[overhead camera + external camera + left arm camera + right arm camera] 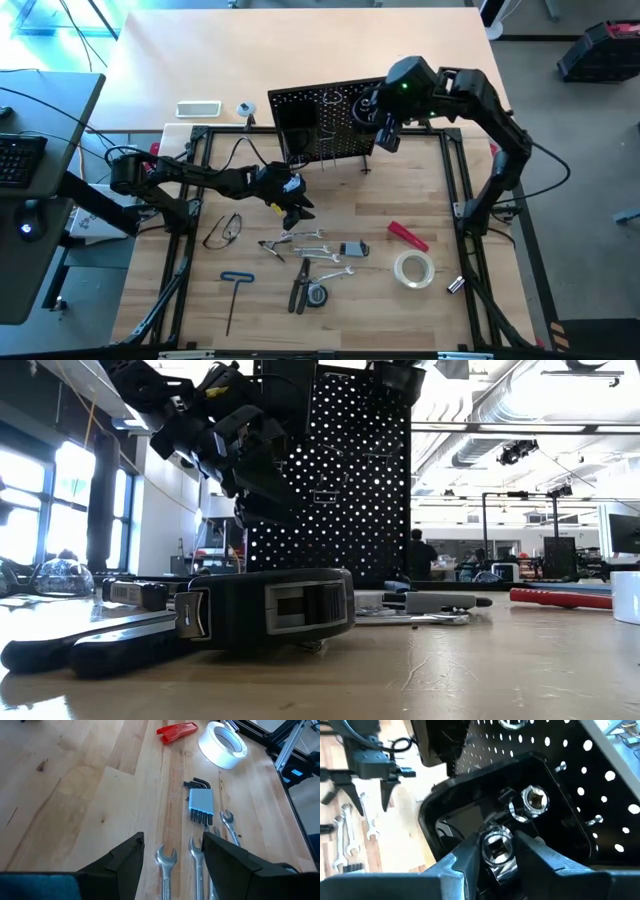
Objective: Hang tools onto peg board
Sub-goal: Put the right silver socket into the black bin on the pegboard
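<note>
Right wrist view: right gripper (496,851) jaws closed on a silver socket (496,848), held over a black bin (455,820) on the peg board (325,122), a second socket (535,801) just beside. Left gripper (293,207) jaws open, empty, above wrenches (166,865) on the desk (380,300) in front of the peg board.

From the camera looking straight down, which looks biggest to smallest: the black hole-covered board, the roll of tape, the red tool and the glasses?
1. Board, clearly largest.
2. Glasses, roll of tape and red tool look about alike; I would not rank them.
</note>
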